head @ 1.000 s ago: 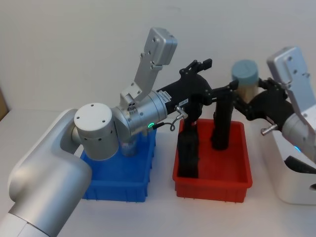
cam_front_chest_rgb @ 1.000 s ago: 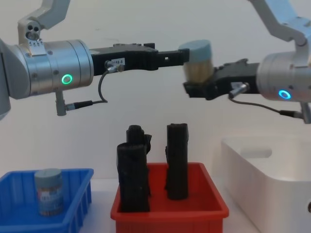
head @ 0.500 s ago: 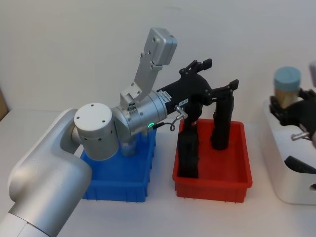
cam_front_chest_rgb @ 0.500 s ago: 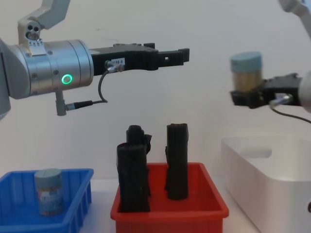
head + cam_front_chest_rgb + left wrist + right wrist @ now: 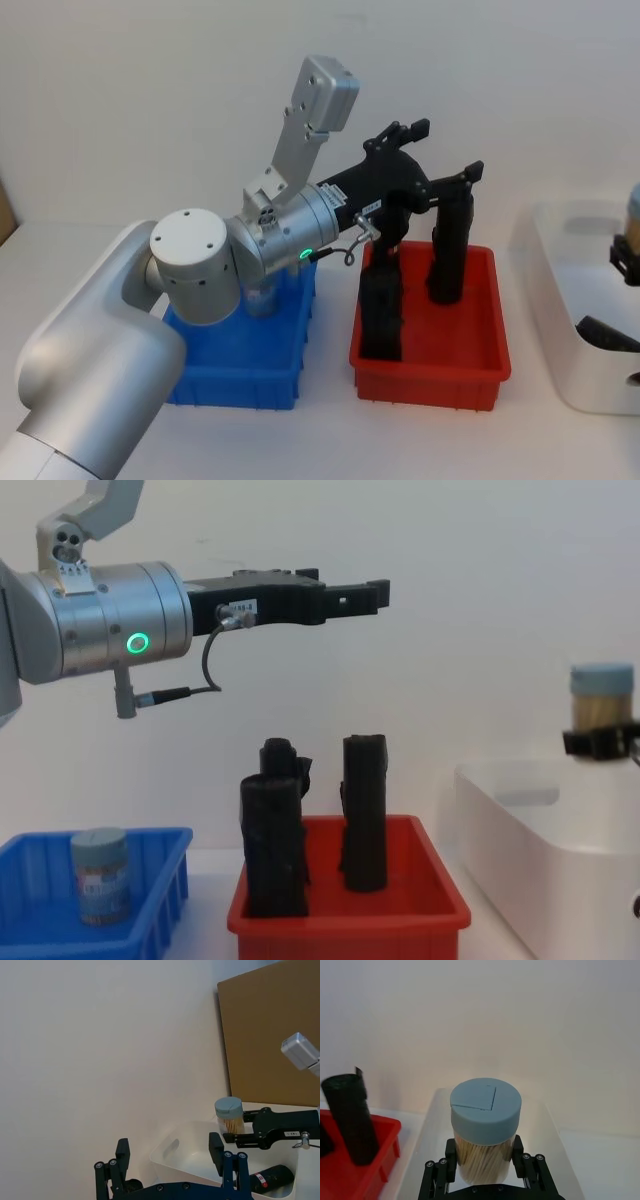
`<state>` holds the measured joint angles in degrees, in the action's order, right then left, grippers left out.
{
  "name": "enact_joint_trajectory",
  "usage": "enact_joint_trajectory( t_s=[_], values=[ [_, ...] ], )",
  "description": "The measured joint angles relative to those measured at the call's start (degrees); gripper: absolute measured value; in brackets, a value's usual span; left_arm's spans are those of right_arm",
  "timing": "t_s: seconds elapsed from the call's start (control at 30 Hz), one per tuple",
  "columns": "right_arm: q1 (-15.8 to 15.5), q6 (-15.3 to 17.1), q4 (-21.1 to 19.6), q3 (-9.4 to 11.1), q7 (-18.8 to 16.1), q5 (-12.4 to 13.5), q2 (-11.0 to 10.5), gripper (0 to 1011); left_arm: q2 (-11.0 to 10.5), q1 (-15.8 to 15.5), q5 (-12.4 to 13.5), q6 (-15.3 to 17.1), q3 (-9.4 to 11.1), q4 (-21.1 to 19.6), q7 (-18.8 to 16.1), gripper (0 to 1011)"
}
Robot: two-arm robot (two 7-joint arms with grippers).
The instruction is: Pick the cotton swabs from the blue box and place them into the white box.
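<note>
The right claw (image 5: 484, 1162) grips a cotton swab tub (image 5: 485, 1127) above the white box (image 5: 540, 860). The chest view shows a labelled tub (image 5: 99, 874), print unreadable, in the blue box (image 5: 150, 895). The left claw (image 5: 172, 1152) hangs wide and empty.

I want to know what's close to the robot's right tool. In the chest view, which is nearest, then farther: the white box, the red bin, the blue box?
1. Large white plastic box, right below the right tool.
2. Red plastic bin, in the middle.
3. Small blue plastic box, far left.
</note>
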<state>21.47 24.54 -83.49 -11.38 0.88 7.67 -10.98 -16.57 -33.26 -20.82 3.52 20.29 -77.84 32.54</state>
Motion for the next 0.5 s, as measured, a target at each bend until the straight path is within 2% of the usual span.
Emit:
enact_joint_trajectory(
  t_s=[0.13, 0.5],
  values=[
    [1.1, 1.2, 2.9, 0.7, 1.2, 2.4, 0.3, 641, 0.0, 0.0, 0.0, 0.0, 0.0, 0.0, 0.0, 1004],
    [3.0, 1.7, 8.0, 1.6, 2.6, 5.1, 1.1, 641, 0.0, 0.0, 0.0, 0.0, 0.0, 0.0, 0.0, 1004]
  ],
)
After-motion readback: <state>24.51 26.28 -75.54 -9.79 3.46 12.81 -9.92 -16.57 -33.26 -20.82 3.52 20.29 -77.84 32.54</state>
